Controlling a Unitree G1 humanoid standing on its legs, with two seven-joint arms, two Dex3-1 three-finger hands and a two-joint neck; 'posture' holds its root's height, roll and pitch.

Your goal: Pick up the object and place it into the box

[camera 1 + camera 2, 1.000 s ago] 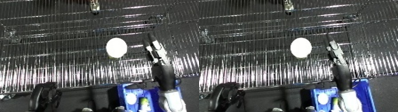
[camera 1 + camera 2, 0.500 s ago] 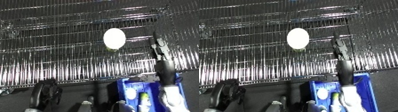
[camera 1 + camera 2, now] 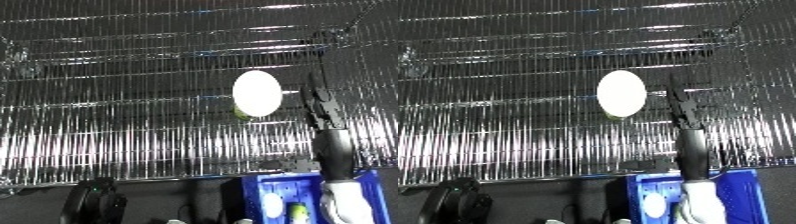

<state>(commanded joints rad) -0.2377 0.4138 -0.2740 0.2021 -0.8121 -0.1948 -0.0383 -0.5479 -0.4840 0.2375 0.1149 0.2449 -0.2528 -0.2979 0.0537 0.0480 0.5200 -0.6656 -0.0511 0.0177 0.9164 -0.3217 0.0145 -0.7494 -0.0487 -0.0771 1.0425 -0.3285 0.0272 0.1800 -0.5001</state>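
Object: one smooth white oval object (image 3: 257, 93), resting on the wire shelf, just left of the right hand.
Shelf: silver wire-grid shelf (image 3: 133, 125), thin glinting rods.
Right hand: black hand (image 3: 321, 107), fingers straight, grasping nothing.
Bin: one blue plastic bin (image 3: 740, 192), partly cut off below.
Left hand: black hand, partly cut off below.

The right hand (image 3: 322, 107) has drawn closer beside the white object (image 3: 257, 93).
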